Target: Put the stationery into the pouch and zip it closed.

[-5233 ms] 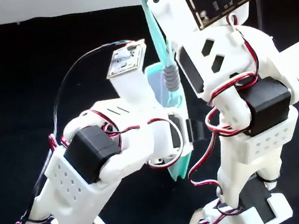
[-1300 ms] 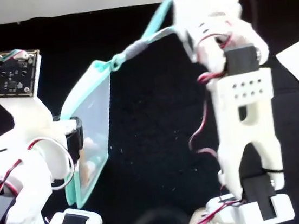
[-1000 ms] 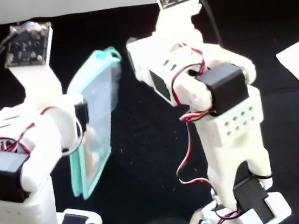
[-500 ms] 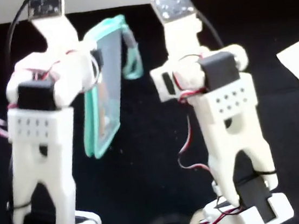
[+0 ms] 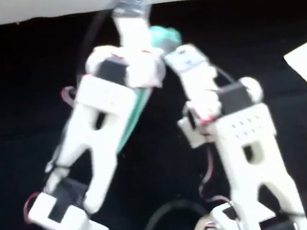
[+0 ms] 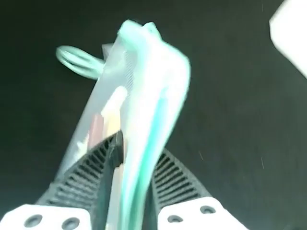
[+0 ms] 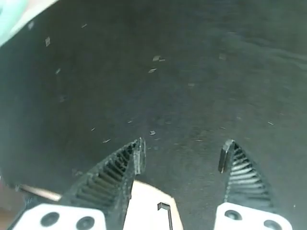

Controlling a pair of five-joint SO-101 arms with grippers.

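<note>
Both arms have moved. The left gripper [image 6: 140, 149] has swung forward, still clamped on the pouch [image 6: 144, 81], which it holds above the bench [image 7: 192, 72] with stationery [image 6: 111, 112] inside. The right gripper [image 7: 182, 155] has let go of the loop [image 6: 76, 60] and hangs wide open, empty. Zipping looks finished.

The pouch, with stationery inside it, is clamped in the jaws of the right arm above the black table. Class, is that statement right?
Not quite: the arm is wrong. The pouch, with stationery inside it, is clamped in the jaws of the left gripper above the black table, as the left wrist view shows. The right gripper has its jaws open with nothing between them.
</note>
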